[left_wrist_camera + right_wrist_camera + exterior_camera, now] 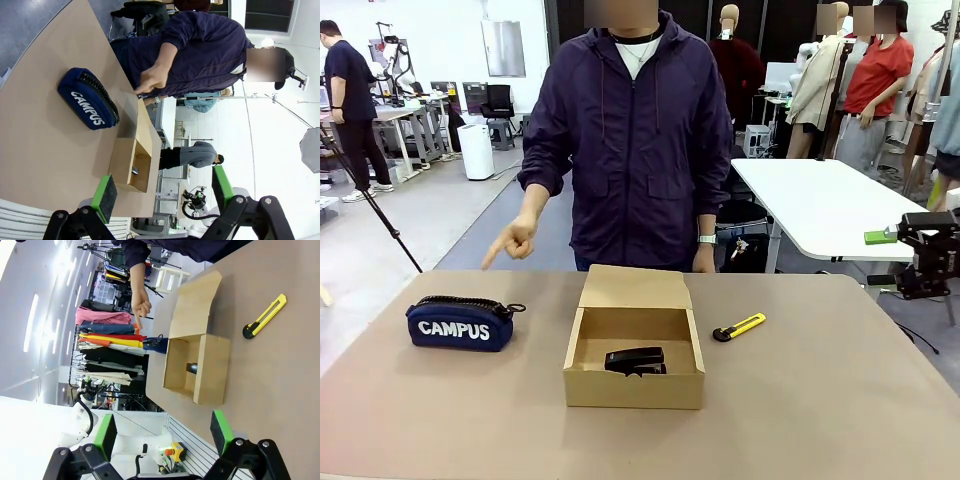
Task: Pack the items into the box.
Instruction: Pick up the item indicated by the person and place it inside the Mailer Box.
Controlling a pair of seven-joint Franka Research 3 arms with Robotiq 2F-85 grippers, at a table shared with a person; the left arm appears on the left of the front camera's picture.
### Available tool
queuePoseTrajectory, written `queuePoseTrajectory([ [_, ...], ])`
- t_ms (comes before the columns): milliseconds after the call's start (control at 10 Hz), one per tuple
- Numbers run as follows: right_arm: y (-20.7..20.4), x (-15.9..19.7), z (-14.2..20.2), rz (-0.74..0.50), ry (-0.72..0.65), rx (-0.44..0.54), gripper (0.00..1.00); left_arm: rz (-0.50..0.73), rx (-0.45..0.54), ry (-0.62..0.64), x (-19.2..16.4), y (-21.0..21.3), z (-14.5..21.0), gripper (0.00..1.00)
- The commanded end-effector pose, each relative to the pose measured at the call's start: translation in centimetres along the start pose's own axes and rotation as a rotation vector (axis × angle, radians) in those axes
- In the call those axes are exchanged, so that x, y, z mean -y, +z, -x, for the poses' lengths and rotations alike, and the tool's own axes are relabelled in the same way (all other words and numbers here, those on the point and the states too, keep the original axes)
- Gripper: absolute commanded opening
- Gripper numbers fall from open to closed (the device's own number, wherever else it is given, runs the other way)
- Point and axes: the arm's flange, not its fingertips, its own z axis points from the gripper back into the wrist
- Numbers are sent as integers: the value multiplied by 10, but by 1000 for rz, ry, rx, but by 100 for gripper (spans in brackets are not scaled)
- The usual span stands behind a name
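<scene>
Nearest the lens in the front view sits the brown cardboard box, open, in the middle of the table, with its flap lid folded back on the side facing the person. Inside the box, on its floor midway between the left and right walls, lies the black stapler. Left of the box and well apart from it rests the navy pouch, its white "CAMPUS" lettering facing the camera and its zip on top. Right of the box, near but not touching it, the yellow-and-black utility knife lies at a slant. Beyond the box on its left side, the person's hand hangs above the table edge with the forefinger pointing down toward the pouch. From the left wrist view, the left gripper holds its green pads wide apart with nothing between them; the box lies just past them, the pouch farther on, and the pointing hand above the pouch. From the right wrist view, the right gripper is likewise spread wide and empty; the box is straight ahead with a dark end of the stapler showing inside, the knife lies on bare table to one side of the box, and the pouch peeks out past the box's far wall.
</scene>
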Motion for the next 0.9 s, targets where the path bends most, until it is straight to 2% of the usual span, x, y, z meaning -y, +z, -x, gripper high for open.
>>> queuePoseTrajectory([
  [0, 4, -1, -1, -4, 8, -12, 100, 25, 5, -15, 0, 0, -1, 100],
  [800, 4, -1, -1, -4, 8, -12, 100, 0, 0, 0, 0, 0, 0, 100],
])
